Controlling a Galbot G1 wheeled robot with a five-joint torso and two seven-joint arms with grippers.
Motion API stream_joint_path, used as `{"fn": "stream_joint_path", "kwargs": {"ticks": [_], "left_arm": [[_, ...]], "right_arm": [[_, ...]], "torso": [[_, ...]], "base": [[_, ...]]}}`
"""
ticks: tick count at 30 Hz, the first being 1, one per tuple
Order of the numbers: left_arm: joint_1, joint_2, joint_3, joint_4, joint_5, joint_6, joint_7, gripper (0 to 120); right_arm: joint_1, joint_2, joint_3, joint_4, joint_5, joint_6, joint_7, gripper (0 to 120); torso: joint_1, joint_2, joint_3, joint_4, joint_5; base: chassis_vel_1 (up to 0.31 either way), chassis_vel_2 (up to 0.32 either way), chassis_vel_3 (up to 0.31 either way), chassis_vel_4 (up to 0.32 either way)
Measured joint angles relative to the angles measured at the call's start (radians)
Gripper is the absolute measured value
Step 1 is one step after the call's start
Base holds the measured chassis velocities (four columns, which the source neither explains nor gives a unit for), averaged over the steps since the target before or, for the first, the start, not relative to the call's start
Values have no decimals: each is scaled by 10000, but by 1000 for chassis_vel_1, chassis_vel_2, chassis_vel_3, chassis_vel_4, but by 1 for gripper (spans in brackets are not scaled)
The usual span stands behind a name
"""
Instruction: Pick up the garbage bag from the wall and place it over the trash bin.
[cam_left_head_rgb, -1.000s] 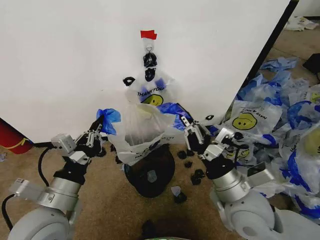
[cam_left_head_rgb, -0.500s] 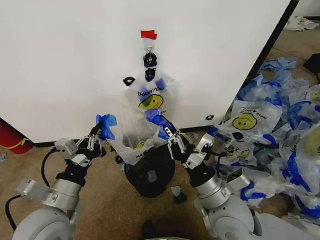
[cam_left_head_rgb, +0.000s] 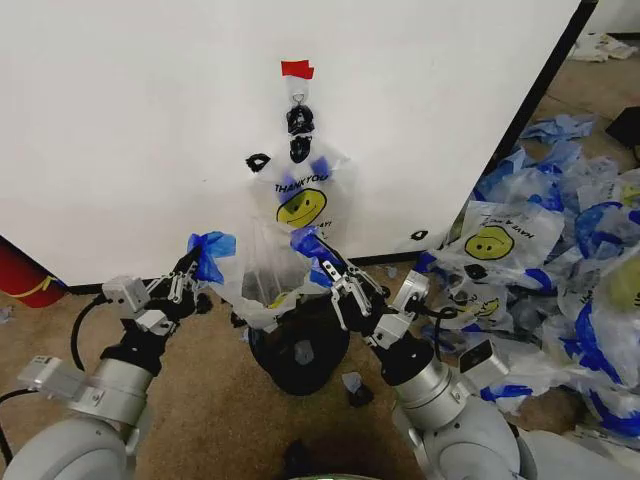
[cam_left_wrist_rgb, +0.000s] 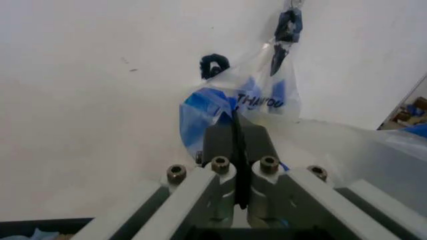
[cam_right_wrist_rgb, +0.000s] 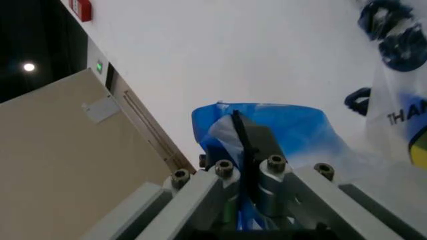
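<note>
A see-through garbage bag (cam_left_head_rgb: 262, 268) with blue handles hangs stretched between my two grippers, just above the black trash bin (cam_left_head_rgb: 300, 350) on the floor. My left gripper (cam_left_head_rgb: 196, 266) is shut on the left blue handle (cam_left_wrist_rgb: 200, 115), and its fingers (cam_left_wrist_rgb: 250, 137) pinch the plastic. The other handle (cam_right_wrist_rgb: 293, 125) sits in my right gripper (cam_left_head_rgb: 336, 276), which is shut on it to the right of the bag's mouth. Behind them, an identical bag (cam_left_head_rgb: 302, 200) with a yellow smiley hangs from the hook (cam_left_head_rgb: 298, 96) on the white wall (cam_left_head_rgb: 130, 130), under a red tape strip (cam_left_head_rgb: 296, 69).
A heap of identical bags (cam_left_head_rgb: 560, 270) covers the floor at the right, past the wall's black edge (cam_left_head_rgb: 535, 95). Small black scraps (cam_left_head_rgb: 358, 392) lie around the bin. A red object (cam_left_head_rgb: 22, 275) stands at the far left by the wall.
My right gripper has swung left and a little down with its blue handle, so the bag's mouth is narrower and nearer the bin. The left gripper has barely shifted.
</note>
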Motion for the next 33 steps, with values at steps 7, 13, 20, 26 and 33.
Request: {"fn": "stream_joint_path", "kwargs": {"ticks": [7,13,20,26,33], "left_arm": [[119,268,-476,20,-321,257,-171,0],[159,284,-533,179,-350,366,-272,0],[238,251,-518,226,-355,421,-331,0],[398,273,-652,157,-348,422,-337,0],[540,269,-751,80,-335,422,-337,0]], "right_arm": [[751,601,-851,-850,-10,262,-255,0],[1267,1389,-1358,-1903,4,448,-316,0],[1206,1988,-1925,-2090,-69,429,-69,0],[993,2162,-2359,-2016,-365,395,104,0],[1084,2601,-2691,-2305,-528,393,210,0]], "torso": [[0,0,0,1,0],[0,0,1,2,0],[0,0,1,1,0],[0,0,1,0,1],[0,0,0,1,0]], "base": [[0,0,0,0],[0,0,0,0],[0,0,0,0],[0,0,0,0],[0,0,0,0]]}}
